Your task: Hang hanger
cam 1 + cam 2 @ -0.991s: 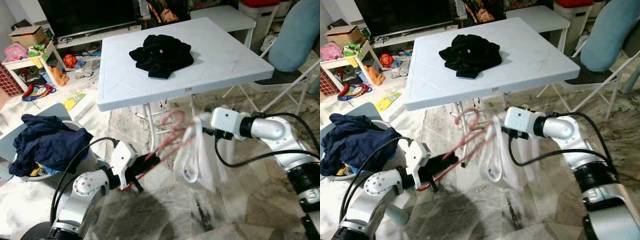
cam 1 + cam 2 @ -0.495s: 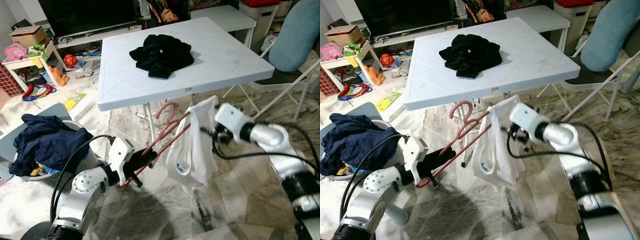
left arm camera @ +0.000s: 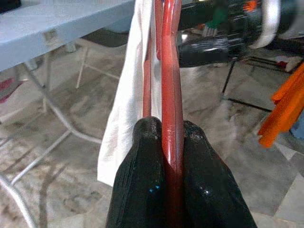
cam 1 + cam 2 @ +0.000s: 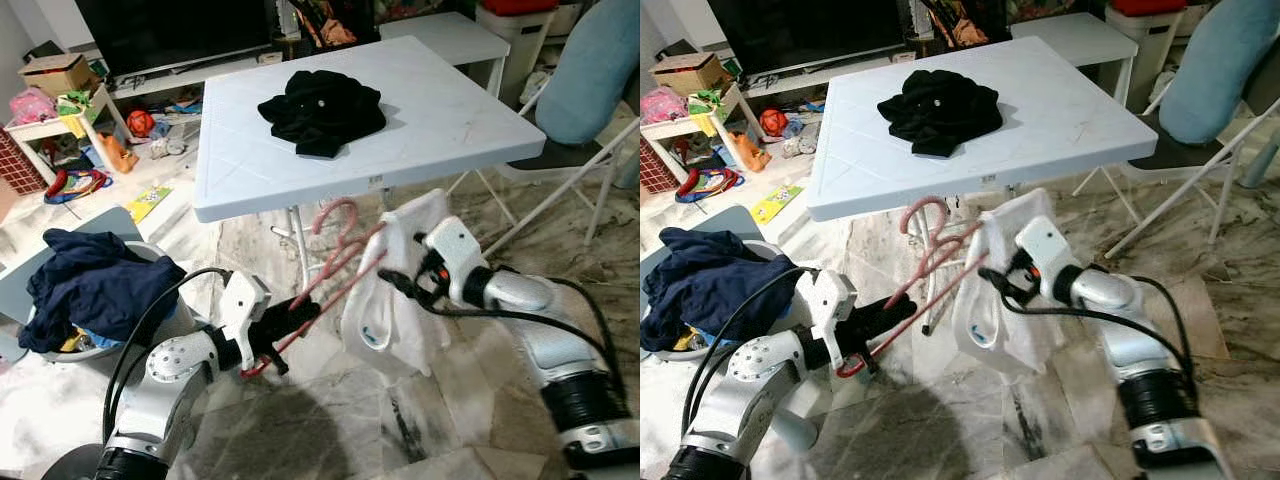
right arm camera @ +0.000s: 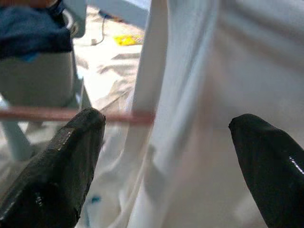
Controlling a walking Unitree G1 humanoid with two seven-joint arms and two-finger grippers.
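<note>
Our left end effector (image 4: 283, 330) stays clamped on the red hanger (image 4: 330, 262); the right end effector (image 4: 997, 283) – now spread wide – has released the white garment (image 4: 395, 290) – it hangs draped below the table (image 4: 250, 190) front edge.

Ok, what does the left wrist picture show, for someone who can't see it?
The left gripper is shut on a red hanger, which runs away from the camera with a white garment draped on it, above a marble floor.

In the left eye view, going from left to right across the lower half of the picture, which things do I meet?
Dark blue clothes in the basket → left gripper, shut on the red hanger → white garment hanging on the hanger → right gripper, open at the garment.
</note>
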